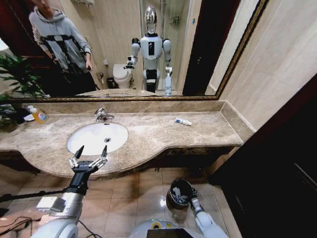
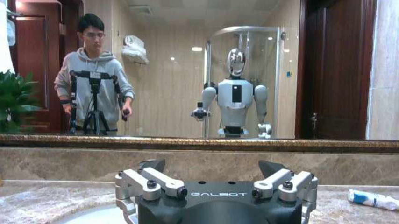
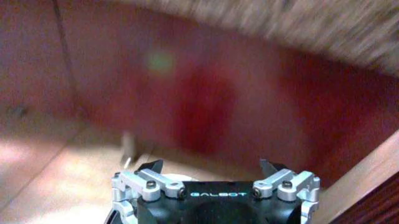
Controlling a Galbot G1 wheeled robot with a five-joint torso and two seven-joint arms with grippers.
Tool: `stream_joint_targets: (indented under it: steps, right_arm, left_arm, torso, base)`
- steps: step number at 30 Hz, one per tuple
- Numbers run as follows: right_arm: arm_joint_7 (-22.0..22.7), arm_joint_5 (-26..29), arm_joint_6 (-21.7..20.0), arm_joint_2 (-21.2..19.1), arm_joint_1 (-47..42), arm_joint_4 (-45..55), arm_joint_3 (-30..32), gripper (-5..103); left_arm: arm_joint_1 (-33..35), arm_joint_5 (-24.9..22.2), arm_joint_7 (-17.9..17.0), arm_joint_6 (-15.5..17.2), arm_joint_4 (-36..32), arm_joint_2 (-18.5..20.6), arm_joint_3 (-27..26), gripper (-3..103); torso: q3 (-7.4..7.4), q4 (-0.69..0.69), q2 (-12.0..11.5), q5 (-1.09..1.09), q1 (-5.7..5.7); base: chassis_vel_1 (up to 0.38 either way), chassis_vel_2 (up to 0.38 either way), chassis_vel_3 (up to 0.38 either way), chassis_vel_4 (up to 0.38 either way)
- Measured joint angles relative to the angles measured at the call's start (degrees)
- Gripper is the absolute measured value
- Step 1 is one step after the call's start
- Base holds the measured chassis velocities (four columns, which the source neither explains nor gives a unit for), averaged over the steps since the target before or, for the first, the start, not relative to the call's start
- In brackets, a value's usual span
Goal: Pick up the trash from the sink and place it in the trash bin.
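Hovering with its fingers spread and empty at the front lip of the sink (image 1: pixel 81 141), the left claw (image 1: pixel 89 156) faces a basin that looks bare. The right claw (image 1: pixel 190 194), jaws apart, hangs at the trash bin (image 1: pixel 174 191) on the floor. One white tube (image 1: pixel 183 121) lies on the table, so the job looks nearly finished.

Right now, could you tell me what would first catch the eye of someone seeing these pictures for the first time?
The large white oval sink set in the beige-brown marble counter draws the eye first, with the left tool hovering open at its front rim. Above it a wide gold-framed mirror reflects the robot. On the floor below, the small round black trash bin stands beside the right tool, and a small white tube lies on the counter right of the sink.
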Motion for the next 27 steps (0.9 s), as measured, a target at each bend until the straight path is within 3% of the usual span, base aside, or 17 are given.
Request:
stream_joint_targets:
  steps: [5, 8, 13, 19, 27]
  right_arm:
    - [1.9, 2.7, -0.2, -2.3, -6.7, 14.2, 2.4, 100]
    - [2.1, 5.1, -1.7, -3.0, -12.1, 27.7, 5.1, 100]
    - [2.1, 7.6, -4.4, -3.8, -16.1, 41.7, 7.0, 100]
    - [1.9, 10.5, -8.5, -6.3, -14.5, 49.4, 6.4, 100]
    - [1.3, 14.2, -14.2, -10.4, -5.5, 50.0, 3.9, 100]
  left_arm:
    - [0.0, 0.0, 0.0, 0.0, 0.0, 0.0, 0.0, 100]
    - [0.0, 0.0, 0.0, 0.0, 0.0, 0.0, 0.0, 100]
    - [0.0, 0.0, 0.0, 0.0, 0.0, 0.0, 0.0, 100]
    - [0.0, 0.0, 0.0, 0.0, 0.0, 0.0, 0.0, 100]
    - [0.0, 0.0, 0.0, 0.0, 0.0, 0.0, 0.0, 100]
  torso:
    - [0.0, 0.0, 0.0, 0.02, 0.0]
    - [0.0, 0.01, 0.0, 0.01, 0.0]
    - [0.0, 0.0, 0.0, 0.0, 0.0]
    - [0.0, 0.0, 0.0, 0.01, 0.0]
    - [0.01, 0.0, 0.0, 0.02, 0.02]
  base:
    - [0.0, 0.0, 0.0, 0.0]
    - [0.0, 0.0, 0.0, 0.0]
    - [0.0, 0.0, 0.0, 0.0]
    - [0.0, 0.0, 0.0, 0.0]
    - [0.0, 0.0, 0.0, 0.0]
